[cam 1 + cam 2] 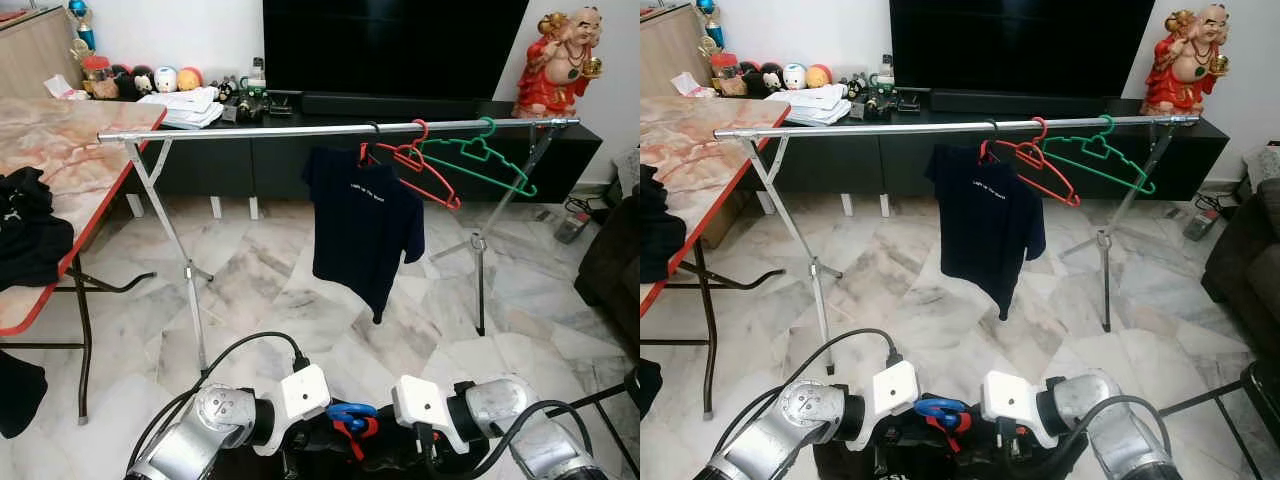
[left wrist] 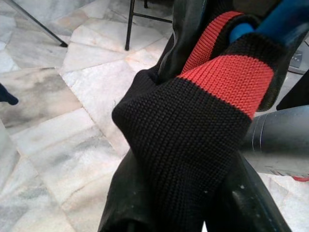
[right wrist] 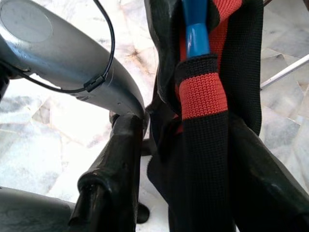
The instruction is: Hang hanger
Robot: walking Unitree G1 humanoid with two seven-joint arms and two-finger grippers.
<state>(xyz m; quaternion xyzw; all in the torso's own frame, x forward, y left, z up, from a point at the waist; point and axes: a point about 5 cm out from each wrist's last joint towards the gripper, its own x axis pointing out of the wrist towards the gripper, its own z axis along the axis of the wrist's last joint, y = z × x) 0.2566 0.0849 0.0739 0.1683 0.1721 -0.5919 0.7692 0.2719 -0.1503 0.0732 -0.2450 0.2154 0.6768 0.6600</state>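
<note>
Head stereo pair, high, looking fwd/down: both share clothes rail [image 1: 330, 128] w/ marble floor [image 1: 290, 300]. Wrist cams v. close on black-red knit garment [image 2: 193, 121], floor behind.

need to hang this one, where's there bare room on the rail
Free: the long stretch of rail from its left end by the table to the navy t-shirt. Crowded: the right part, where the red hanger and green hanger hang close together.

Living room behind the drying rail

A marble-topped table [image 1: 70, 150] stands at the left with black clothing [image 1: 30, 240] on it; a dark television [image 1: 395, 45] sits above a black cabinet [image 1: 300, 150], and a red figurine [image 1: 560, 60] at right.
</note>
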